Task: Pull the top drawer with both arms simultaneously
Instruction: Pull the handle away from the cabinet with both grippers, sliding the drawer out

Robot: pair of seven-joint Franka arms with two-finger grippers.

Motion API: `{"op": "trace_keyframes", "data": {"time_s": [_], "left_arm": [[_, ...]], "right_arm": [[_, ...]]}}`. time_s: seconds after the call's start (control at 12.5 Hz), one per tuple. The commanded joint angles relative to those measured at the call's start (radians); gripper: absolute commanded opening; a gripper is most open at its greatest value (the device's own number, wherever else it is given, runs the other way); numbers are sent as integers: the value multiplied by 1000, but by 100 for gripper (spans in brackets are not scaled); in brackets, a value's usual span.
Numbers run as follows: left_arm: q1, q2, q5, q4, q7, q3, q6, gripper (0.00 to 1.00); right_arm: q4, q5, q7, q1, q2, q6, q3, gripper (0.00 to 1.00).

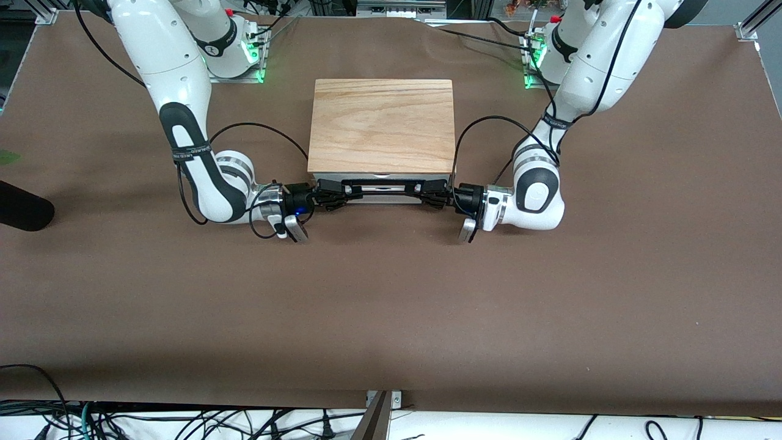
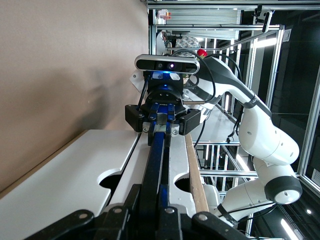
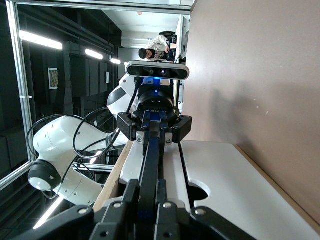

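Observation:
The top drawer's white front panel [image 1: 382,178] shows just under the front edge of the wooden box's flat top [image 1: 383,125]; none of the tray shows. Its black bar handle [image 1: 382,187] runs across the front. My right gripper [image 1: 333,197] is shut on the handle's end toward the right arm. My left gripper [image 1: 431,195] is shut on the end toward the left arm. In the left wrist view my left gripper [image 2: 156,197] clamps the bar [image 2: 156,160] and the right gripper [image 2: 161,120] shows farther along. In the right wrist view my right gripper [image 3: 150,200] clamps the bar [image 3: 150,160].
The box stands on a brown table cover [image 1: 391,305], between the two green-lit arm bases [image 1: 247,55] [image 1: 537,55]. A dark rounded object [image 1: 21,208] lies at the table edge toward the right arm's end. White panels with round cutouts [image 2: 75,170] [image 3: 225,170] flank the handle.

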Motion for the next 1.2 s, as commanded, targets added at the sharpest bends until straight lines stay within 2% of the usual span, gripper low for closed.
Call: {"op": "trace_keyframes", "data": {"time_s": [0.0, 0.24, 0.56, 1.12], "left_arm": [[-16, 34, -27, 108, -43, -1, -17, 0], [-15, 79, -24, 212, -129, -1, -14, 0], [-16, 177, -12, 384, -258, 0, -10, 0], [-15, 234, 19, 517, -358, 23, -9, 0]], "right_arm": [[45, 17, 45, -13, -6, 5, -5, 19], [119, 16, 120, -20, 15, 17, -9, 19], [260, 14, 157, -48, 107, 17, -17, 19], [447, 8, 203, -109, 229, 25, -25, 19]]}}
